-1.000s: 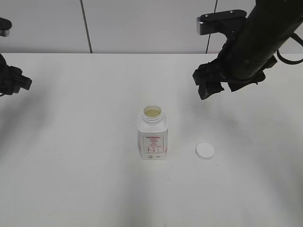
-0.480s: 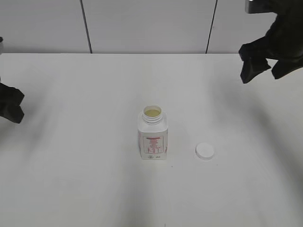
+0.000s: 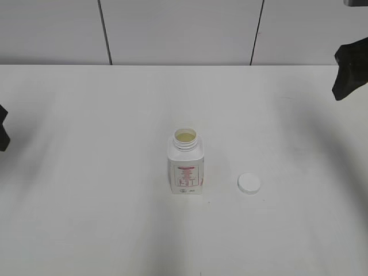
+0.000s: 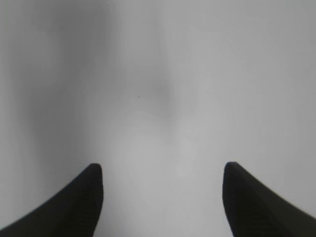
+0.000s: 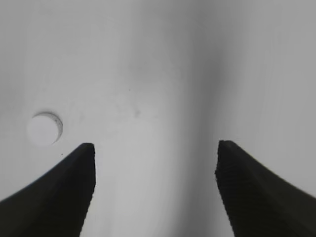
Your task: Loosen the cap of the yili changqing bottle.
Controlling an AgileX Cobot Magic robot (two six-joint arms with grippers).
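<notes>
You have a broad, plain white counter (image 3: 86, 230) running back to a pale panelled wall (image 3: 178, 29) with two dark vertical seams, and nothing else stands on it but the task's two things. Near the middle of the counter the small white squarish plastic bottle (image 3: 185, 169) with a red printed label stands upright, its wide threaded neck uncovered and a pale yellowish fill visible inside. The small round white screw cap (image 3: 249, 183) lies flat on the counter just to the bottle's right, apart from it, toward the front edge. By the look of it the cap is already off, so the loosening seems done and what remains is clearing away. Your right hand (image 3: 349, 77) hangs at the far right edge, released, jaws spread and holding nothing; its wrist view shows only the cap on bare counter. Your left hand (image 4: 160, 177) sits at the left edge, likewise spread and empty. If you retreat, keep both arms high and wide of the open bottle; a knock would likely spill it.
</notes>
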